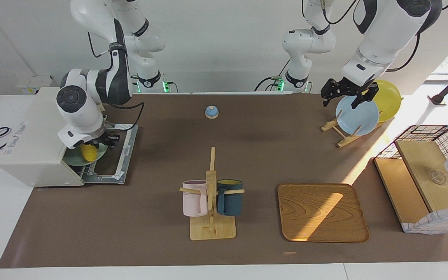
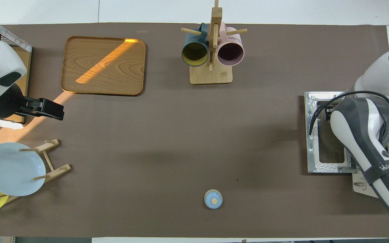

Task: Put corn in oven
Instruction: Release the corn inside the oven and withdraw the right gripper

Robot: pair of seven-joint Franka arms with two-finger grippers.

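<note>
The yellow corn (image 1: 88, 152) lies on a pale green plate (image 1: 75, 159) on the rack at the mouth of the cream-white oven (image 1: 33, 140). The oven's door (image 1: 112, 161) is open and lies flat on the table. My right gripper (image 1: 107, 140) hangs low over the door and the oven's mouth, right above the corn. The hand hides how it meets the corn. In the overhead view my right arm covers the corn and the oven, and only the door (image 2: 326, 135) shows. My left gripper (image 1: 347, 94) is open and empty high above the table between the plate rack and the wooden tray.
A wooden rack (image 1: 342, 134) holds a blue plate (image 1: 358, 116) and a yellow plate (image 1: 389, 99) at the left arm's end. A wooden tray (image 1: 321, 212), a mug stand (image 1: 211, 202) with two mugs, a small blue bell (image 1: 211, 112) and a wire-and-wood basket (image 1: 426, 182) stand on the table.
</note>
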